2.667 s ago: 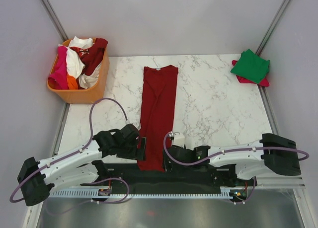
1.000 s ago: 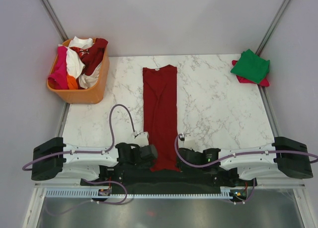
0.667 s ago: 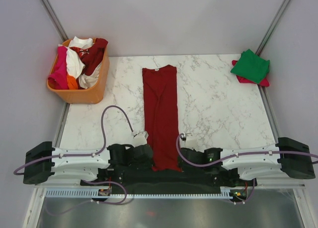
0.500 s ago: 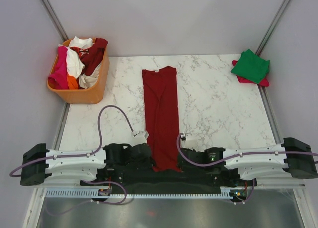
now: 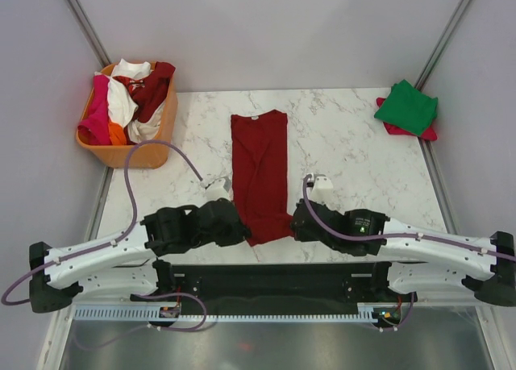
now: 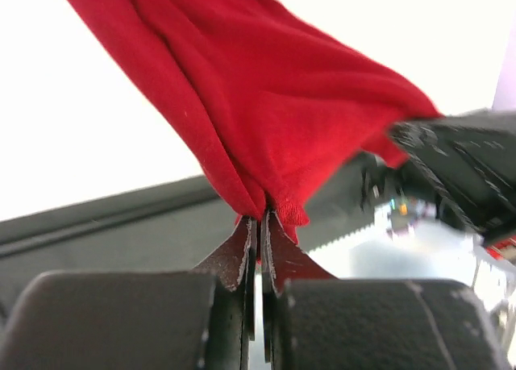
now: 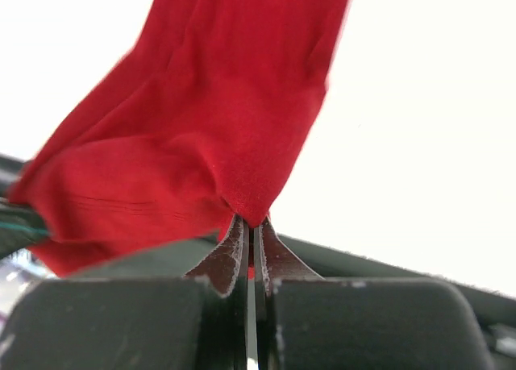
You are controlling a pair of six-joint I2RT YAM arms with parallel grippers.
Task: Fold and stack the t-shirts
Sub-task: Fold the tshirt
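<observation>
A dark red t-shirt (image 5: 260, 168), folded into a long narrow strip, lies down the middle of the marble table (image 5: 355, 176). My left gripper (image 5: 240, 229) is shut on its near left corner, and my right gripper (image 5: 295, 223) is shut on its near right corner. Both corners are lifted off the table. In the left wrist view the red cloth (image 6: 266, 104) rises from the pinched fingertips (image 6: 260, 221); the right wrist view shows the cloth (image 7: 210, 128) held the same way by that gripper (image 7: 251, 225). A folded green t-shirt (image 5: 407, 106) rests on a pink-red one (image 5: 426, 133) at the far right corner.
An orange plastic basket (image 5: 149, 148) at the far left holds several crumpled t-shirts in pink, white, orange and dark red. Metal frame posts run along both sides. A black base rail (image 5: 274, 277) lies along the near edge.
Both grippers moved away from the near edge toward the far side, carrying the shirt's bottom hem up and forward. The left gripper closed on the cloth within the last second.
</observation>
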